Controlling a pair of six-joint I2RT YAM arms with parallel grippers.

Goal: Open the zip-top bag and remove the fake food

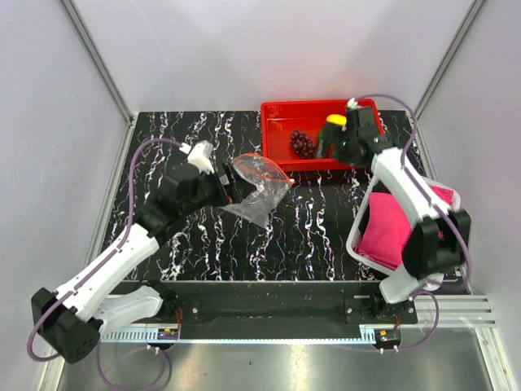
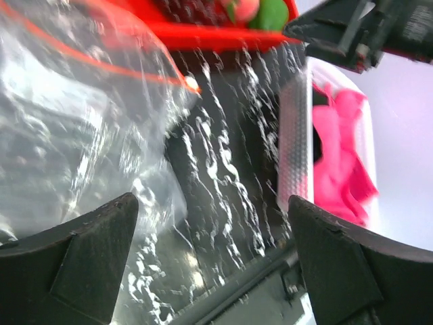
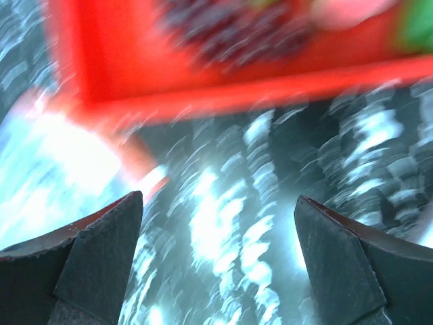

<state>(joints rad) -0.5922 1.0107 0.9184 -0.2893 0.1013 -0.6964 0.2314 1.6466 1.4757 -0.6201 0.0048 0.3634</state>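
Zip-top bag point(image 1: 259, 186): clear crinkly plastic pouch with an orange-red zip strip, lying on the black marbled table point(image 1: 309, 236) just off the near left corner of the shallow red plastic tray point(image 1: 277, 122); it looks empty
Bag's long axis: runs from the zip mouth beside the red tray's corner away toward the arm bases, so the mouth faces the tray
Fake food: a dark purple grape bunch point(image 1: 303, 144) sits inside the red tray; the left wrist view shows a green pepper point(image 2: 270, 13) and a pinkish-orange ball point(image 2: 243, 8) in there too; a yellow piece point(image 1: 334, 120) shows deeper in the tray, by the right arm
Left gripper point(image 2: 211, 203): black fingers spread wide, pinching nothing; the zip-top bag lies toward the finger at the left of the wrist view, and whether it touches that finger cannot be told
Right gripper point(image 3: 220, 198): fingers spread and empty, over the red tray's near wall; its view is blurred
Nearer arm: left, just beside the bag; the right is over the tray, apart from the bag
Judgement: the food seems to be out, so any further move on the bag falls to the left arm, which would need to shift sideways to bring the film between its fingers
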